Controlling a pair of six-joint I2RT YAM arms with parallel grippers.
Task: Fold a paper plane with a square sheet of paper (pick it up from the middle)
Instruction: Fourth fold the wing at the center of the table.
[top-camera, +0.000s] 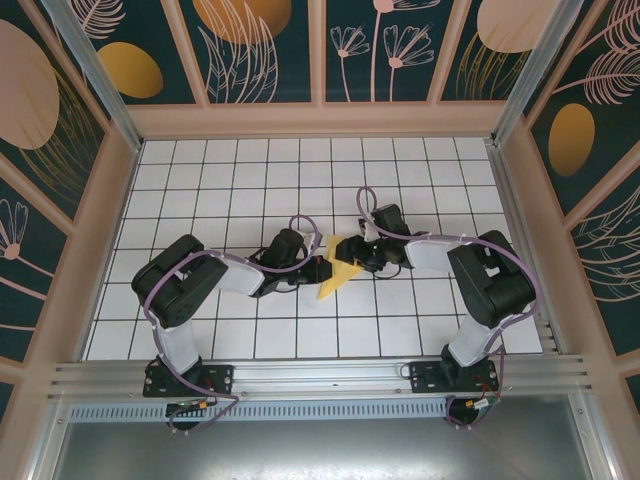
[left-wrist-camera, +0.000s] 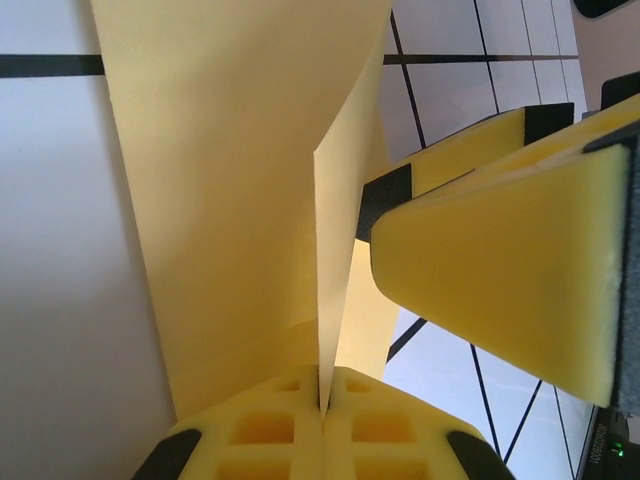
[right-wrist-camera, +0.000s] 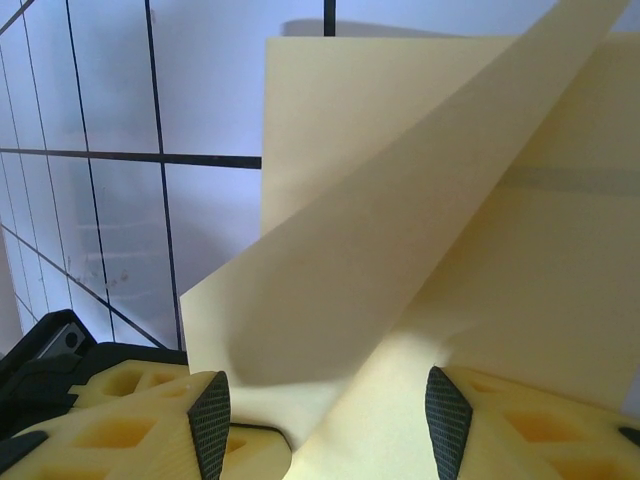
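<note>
Paper (left-wrist-camera: 230, 200) — plain yellow; no lettering.

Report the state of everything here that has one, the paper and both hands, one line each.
square sheet of paper: folded over on itself, not flat, pinched along one fold.
left hand: shut on the paper's fold.
right hand: open, its fingers apart with a flap of the paper lying between them.
</note>
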